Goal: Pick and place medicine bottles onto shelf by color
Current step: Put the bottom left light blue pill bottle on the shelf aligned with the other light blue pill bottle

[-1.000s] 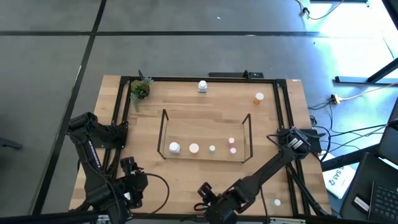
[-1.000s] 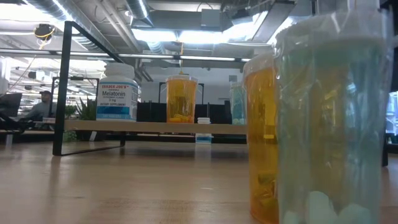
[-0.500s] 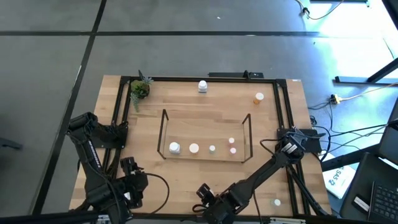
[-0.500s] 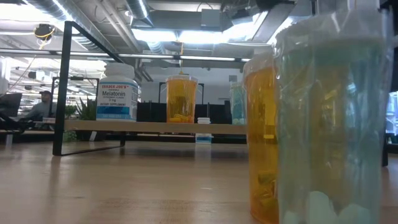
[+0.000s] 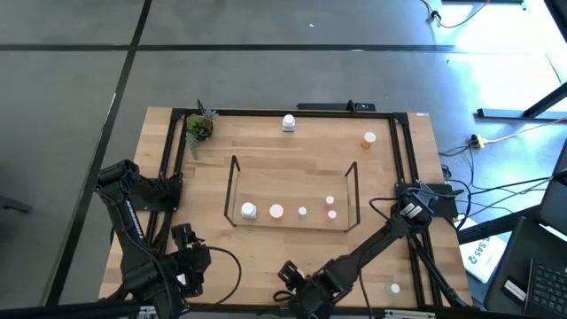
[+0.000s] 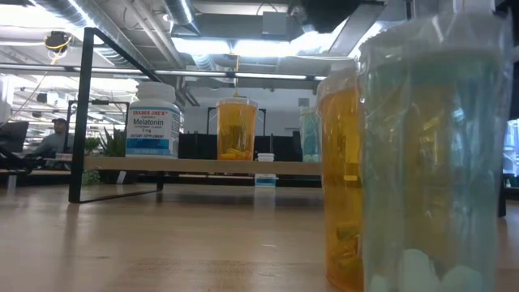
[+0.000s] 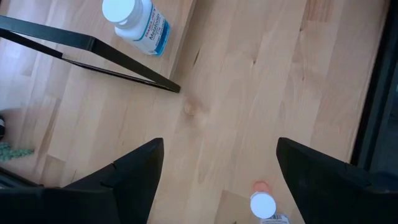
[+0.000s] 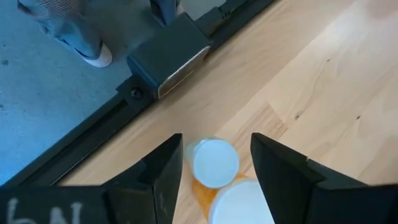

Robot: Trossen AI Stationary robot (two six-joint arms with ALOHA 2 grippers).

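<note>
The right gripper [image 8: 214, 163] is edging in over the orange bottle [image 8: 214, 167] near the table's front edge, well short of the shelf [image 5: 292, 190], fingers parted, holding nothing. The left gripper [image 7: 217, 163] is waiting nearby, fingers wide.

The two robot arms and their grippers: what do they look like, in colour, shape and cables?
Both arms are dark and jointed, each with a black cable looping beside it. The left gripper ends in two broad, flat black fingers with angular tips. The right gripper has the same dark, wedge-shaped fingers. White marks show on the right arm's base in the high view.
</note>
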